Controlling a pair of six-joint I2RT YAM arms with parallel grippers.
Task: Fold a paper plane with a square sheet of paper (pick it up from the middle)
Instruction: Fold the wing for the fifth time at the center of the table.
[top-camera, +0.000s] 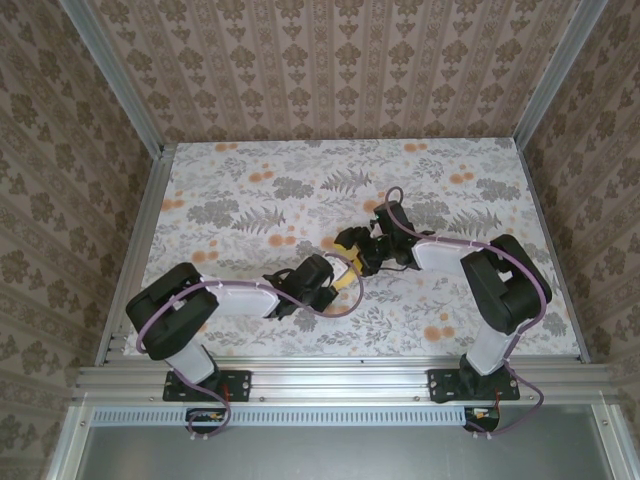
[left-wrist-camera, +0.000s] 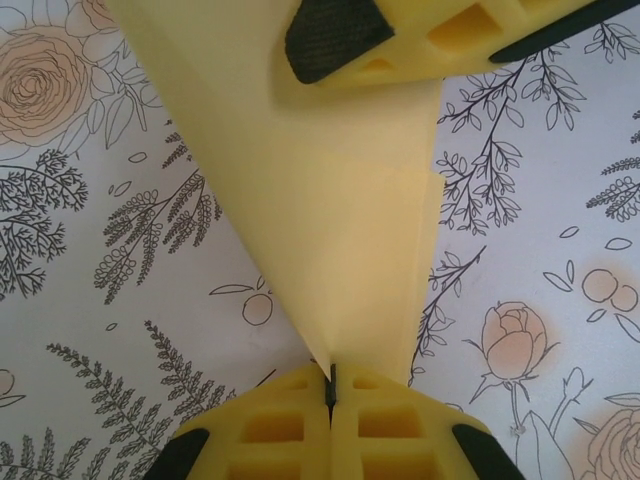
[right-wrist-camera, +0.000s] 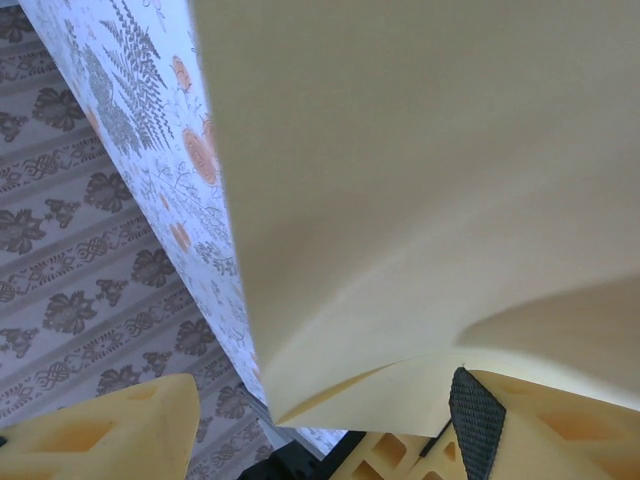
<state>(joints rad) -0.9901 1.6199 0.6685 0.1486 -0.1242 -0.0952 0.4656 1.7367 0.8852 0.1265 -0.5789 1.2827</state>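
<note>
Yellow paper (left-wrist-camera: 330, 200) (tapering, layered), left hand (left-wrist-camera: 330, 385) pinching its tip, right hand (right-wrist-camera: 290, 430) released.

Pale-yellow paper plane (left-wrist-camera: 330, 200); grey-orange floral table (left-wrist-camera: 100, 300)

Two arms, alike: left arm (top-camera: 240, 297), right arm (top-camera: 440, 255). Black joint housings, white link shells, flat black base plates (top-camera: 215, 384). Lilac cable (top-camera: 330, 313) looped along each, base to wrist. Left gripper (left-wrist-camera: 330, 388), right gripper (right-wrist-camera: 325, 385): yellow moulded jaws with rectangular pockets, black textured pads (right-wrist-camera: 475, 410).
</note>
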